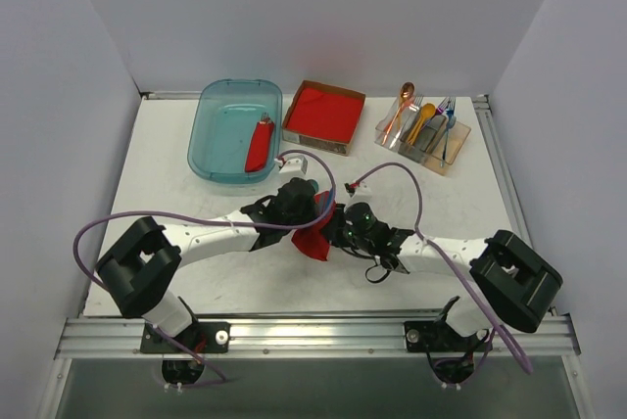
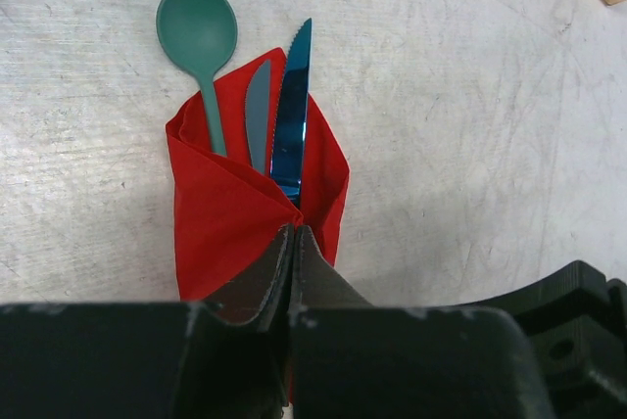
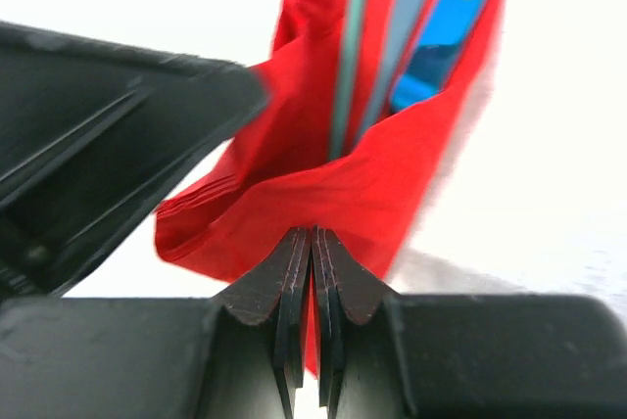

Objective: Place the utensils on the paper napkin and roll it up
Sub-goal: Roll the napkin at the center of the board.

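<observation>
Left wrist view shows you left gripper (image 2: 294,235) and right gripper (image 3: 312,241) pinched shut on the paper napkin (image 2: 220,213), the utensils (image 2: 292,111) pointing lengthwise straight away from both jaws.

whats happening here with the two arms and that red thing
Both arms meet mid-table on the red paper napkin. The left gripper and the right gripper are each shut on a fold of it. A teal spoon, a blue knife and a grey-blue knife lie inside, heads sticking out, with the napkin's sides folded over their handles. It is only partly wrapped.
</observation>
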Controlling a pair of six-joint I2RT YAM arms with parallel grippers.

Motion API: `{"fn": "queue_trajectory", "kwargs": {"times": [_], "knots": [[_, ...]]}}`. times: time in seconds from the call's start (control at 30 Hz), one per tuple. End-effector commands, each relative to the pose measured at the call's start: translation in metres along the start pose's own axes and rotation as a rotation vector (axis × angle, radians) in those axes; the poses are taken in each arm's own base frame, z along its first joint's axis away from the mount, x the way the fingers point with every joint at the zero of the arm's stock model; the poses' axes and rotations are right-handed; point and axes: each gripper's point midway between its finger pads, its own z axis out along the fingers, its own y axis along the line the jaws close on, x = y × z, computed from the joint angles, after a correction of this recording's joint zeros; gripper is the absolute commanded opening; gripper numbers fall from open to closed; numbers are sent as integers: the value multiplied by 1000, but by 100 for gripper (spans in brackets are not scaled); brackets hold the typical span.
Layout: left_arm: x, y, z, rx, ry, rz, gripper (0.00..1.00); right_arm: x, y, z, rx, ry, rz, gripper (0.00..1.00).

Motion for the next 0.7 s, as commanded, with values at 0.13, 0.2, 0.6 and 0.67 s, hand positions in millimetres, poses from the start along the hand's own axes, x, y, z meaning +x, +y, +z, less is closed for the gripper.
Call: {"fn": "queue_trajectory", "kwargs": {"times": [0.13,0.2,0.6,0.67], "knots": [[-20,-14,-6,33,-57,-16,2,-14,-17,3,75,-36,6,6],[-22,-14,-6,32,-60,-17,2,-13,-19,3,84,-34,8,6],[-22,-14,-5,28,-61,-6,2,-5,-20,11,73,-6,9,5],[-22,-14,-5,26,-61,-4,2,-6,-17,13,61,-5,8,5]]}}
